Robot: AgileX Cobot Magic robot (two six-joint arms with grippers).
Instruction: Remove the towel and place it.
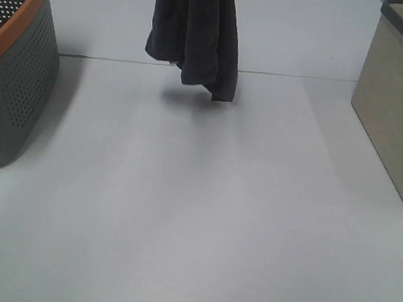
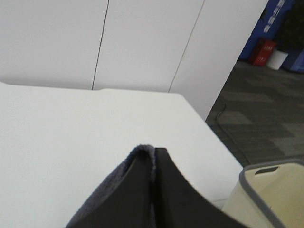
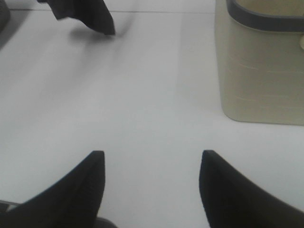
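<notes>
towel (image 1: 196, 31) hanging over white table (image 1: 193, 229), grey carpeted floor (image 2: 256, 114) beyond

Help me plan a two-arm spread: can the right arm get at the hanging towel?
Probably yes: its open end effector faces the towel across bare table; the beige basket stands aside.

Dark charcoal towel (image 1: 196, 31), hanging in bunched folds, lowest corner seemingly touching the table (image 1: 179, 228)

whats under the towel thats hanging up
Under the towel only bare white table and its shadow show. The table right behind its folds is hidden.
</notes>
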